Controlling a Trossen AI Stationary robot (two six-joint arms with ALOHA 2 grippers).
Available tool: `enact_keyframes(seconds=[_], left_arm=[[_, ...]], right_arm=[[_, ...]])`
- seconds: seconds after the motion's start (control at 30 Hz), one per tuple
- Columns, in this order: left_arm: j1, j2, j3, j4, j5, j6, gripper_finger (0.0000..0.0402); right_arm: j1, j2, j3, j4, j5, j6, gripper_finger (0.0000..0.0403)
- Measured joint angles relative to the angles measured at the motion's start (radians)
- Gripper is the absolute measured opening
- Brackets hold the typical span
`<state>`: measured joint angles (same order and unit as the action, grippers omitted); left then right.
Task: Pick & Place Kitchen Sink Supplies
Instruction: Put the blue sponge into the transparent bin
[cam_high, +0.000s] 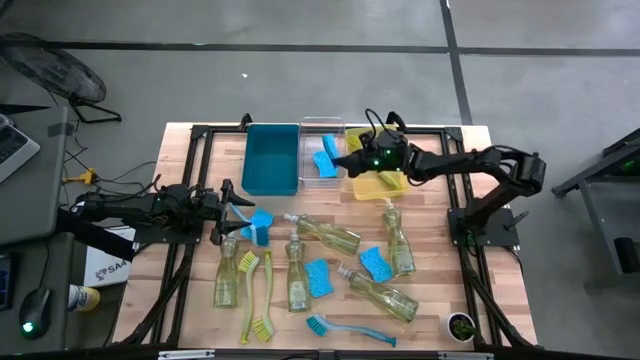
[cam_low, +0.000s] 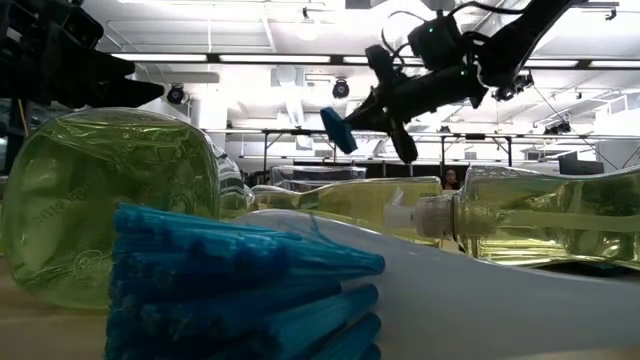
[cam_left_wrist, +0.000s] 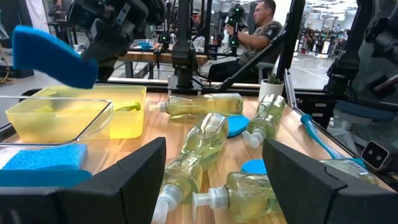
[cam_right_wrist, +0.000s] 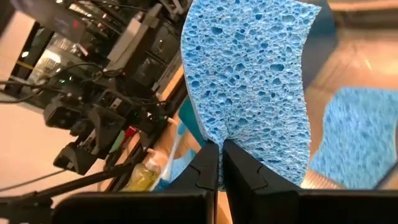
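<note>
**Right gripper holds a blue sponge over the clear bin**

A light wooden table (cam_high: 330, 215) stands on a grey concrete floor (cam_high: 300, 80). The low view looks into a large hall with strip lights on the ceiling, and in the left wrist view a seated person (cam_left_wrist: 258, 31) shows beyond the table.

Going left to right in the high view: the left gripper (cam_high: 228, 212) hovers well above the table's left side, arm stretched flat, fingers spread and empty, with a blue sponge (cam_high: 261, 223) just beside its tips. Two yellow-green dish brushes (cam_high: 254, 297) lie side by side near the front edge, and one blue dish brush (cam_high: 345, 327) lies at the front. Five pump bottles (cam_high: 330, 236) of yellow-green soap lie on their sides across the middle. Besides the sponge by the left gripper, two sponges rest loose on the table (cam_high: 318, 278) (cam_high: 375, 263), and one sits in the clear bin (cam_high: 321, 152).

At the back stand three bins in a row: teal (cam_high: 271, 158), clear, then yellow (cam_high: 380, 183).

The right arm reaches in from the right, elbow bent. The right gripper (cam_high: 352, 157) hovers over the clear bin, its fingers (cam_right_wrist: 208, 168) pinched on the edge of a further sponge (cam_right_wrist: 252, 68).
</note>
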<state>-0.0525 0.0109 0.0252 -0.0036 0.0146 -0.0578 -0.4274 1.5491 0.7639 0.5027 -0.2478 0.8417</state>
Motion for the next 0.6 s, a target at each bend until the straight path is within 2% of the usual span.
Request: enact_keyframes(seconds=[0.3,0.6], left_arm=[[0.000,0.000,0.000,0.000,0.000,0.000,0.0264],[0.000,0.000,0.000,0.000,0.000,0.000,0.0264]], right_arm=[[-0.003,0.080,0.000,0.093,-0.002,0.099,0.0006],[-0.019,0.096,0.000,0.067,0.009,0.122,0.0006]])
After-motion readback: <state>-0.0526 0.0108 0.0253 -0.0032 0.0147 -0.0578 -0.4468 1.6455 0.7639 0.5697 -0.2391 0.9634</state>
